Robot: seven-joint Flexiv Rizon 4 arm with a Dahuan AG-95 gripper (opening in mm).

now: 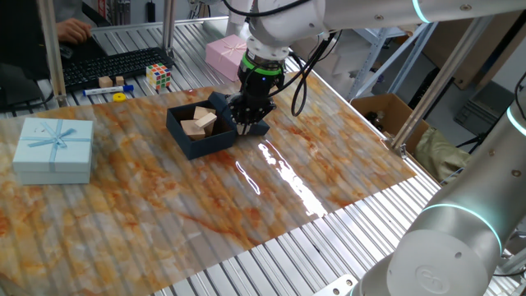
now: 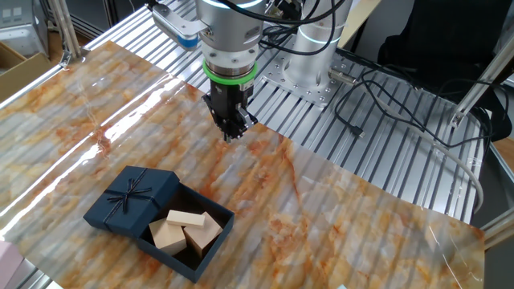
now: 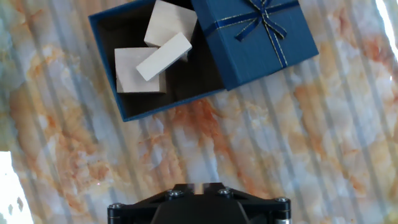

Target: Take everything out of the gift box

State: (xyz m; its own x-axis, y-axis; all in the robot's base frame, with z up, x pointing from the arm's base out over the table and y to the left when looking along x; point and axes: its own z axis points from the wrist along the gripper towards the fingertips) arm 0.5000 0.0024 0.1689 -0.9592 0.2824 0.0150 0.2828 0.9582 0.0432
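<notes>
Fixed views and hand view of 1 arm above a marbled orange-and-white table cover [image 1: 312, 156].

One fixed view alone takes in the far table edge: a light blue ribboned box [image 1: 54, 149], a pink box [image 1: 226, 54], a multicoloured puzzle cube [image 1: 159, 76] and a keyboard [image 1: 111, 68]. The other fixed view alone shows the arm's base on the slatted metal table [image 2: 385, 136] with cables. The hand view alone looks straight down into the gift box [image 3: 134, 107]; only the dark underside of the gripper body appears along its lower edge.

The gripper [image 2: 230, 128] hangs above bare cover, fingers pointing down. The fingertips appear close together with nothing between them, though no view shows the gap plainly. The gift box sits on the cover near the gripper but apart from it, off to 1 side, not beneath the fingers.

The box is square, low-walled, dark navy cardboard. Its matching lid [image 3: 252, 37], tied with a thin ribbon bow, lies tilted against 1 side of the box, leaving the interior open. Inside rest 3 pale wooden blocks [image 3: 152, 59]: 2 roughly cubic, and 1 elongated piece lying diagonally across them, all touching.
</notes>
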